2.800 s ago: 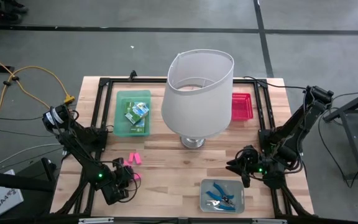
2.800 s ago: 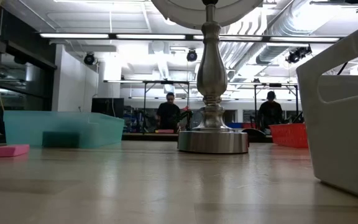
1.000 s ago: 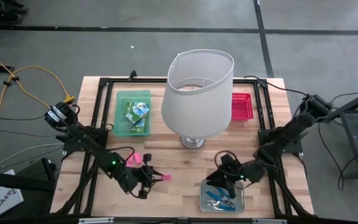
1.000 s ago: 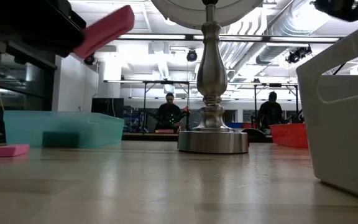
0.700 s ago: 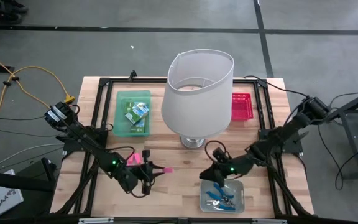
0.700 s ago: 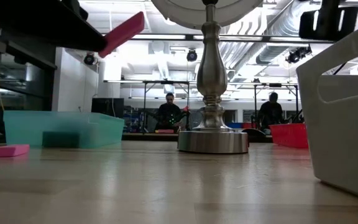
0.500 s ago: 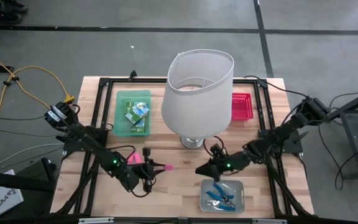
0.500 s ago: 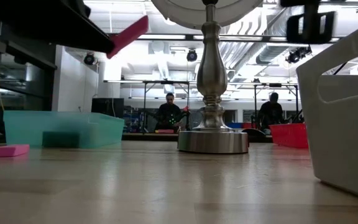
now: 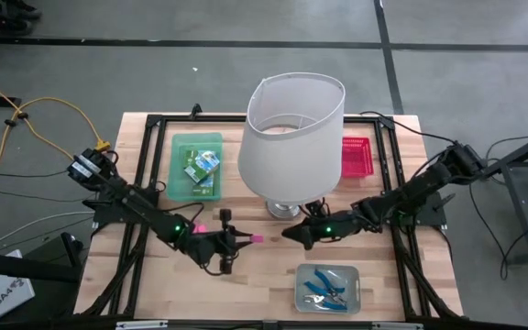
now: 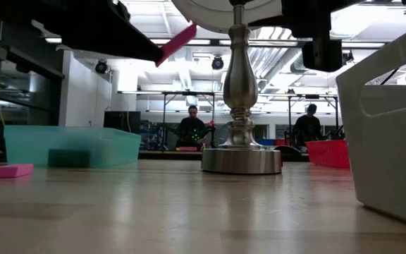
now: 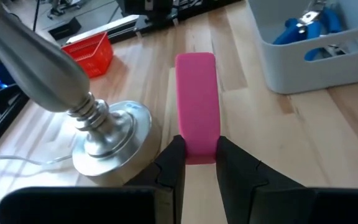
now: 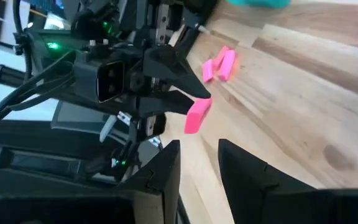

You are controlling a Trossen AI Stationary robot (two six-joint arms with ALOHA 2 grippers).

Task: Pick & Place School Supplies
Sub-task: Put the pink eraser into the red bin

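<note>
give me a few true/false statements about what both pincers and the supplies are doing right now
1. The left pincer grips a pink eraser above the table. True.
2. The right pincer holds the blue-handled scissors. False: it is open and empty; the scissors lie in the grey tray.
3. Three more pink erasers lie on the table. True.
4. The red tray holds the crayon boxes. False: they sit in the green tray.
5. The pincers face each other in front of the lamp base. True.

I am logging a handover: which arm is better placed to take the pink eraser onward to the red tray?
Probably the right. Its open right gripper faces the pink eraser held out by the left gripper, and the red tray lies on the right arm's side.
</note>
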